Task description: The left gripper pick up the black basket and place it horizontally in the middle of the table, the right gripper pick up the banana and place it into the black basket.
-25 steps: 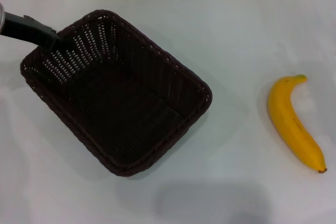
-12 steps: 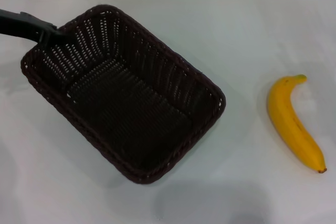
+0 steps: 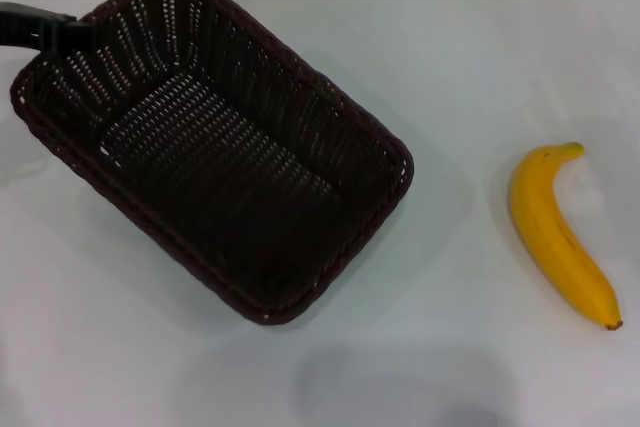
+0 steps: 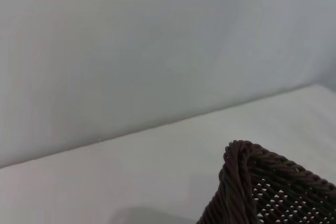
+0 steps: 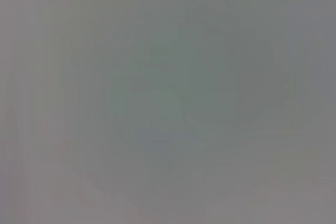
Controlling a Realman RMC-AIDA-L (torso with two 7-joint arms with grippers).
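The black basket (image 3: 210, 147) is a large dark woven wicker basket lying diagonally across the left half of the white table (image 3: 460, 67). My left gripper (image 3: 48, 33) comes in from the left edge of the head view and is shut on the basket's far left rim corner. The basket looks raised off the table on that side. One braided corner of the basket (image 4: 262, 187) shows in the left wrist view. The yellow banana (image 3: 558, 237) lies alone on the right side of the table, its stem pointing away from me. The right gripper is out of view.
A pale grey wall (image 4: 157, 51) runs behind the table's far edge. Bare tabletop lies between the basket and the banana. The right wrist view shows only a flat grey blur.
The basket has moved left and toward the far edge with my left gripper, and it looks larger and higher than before. The banana has not moved.
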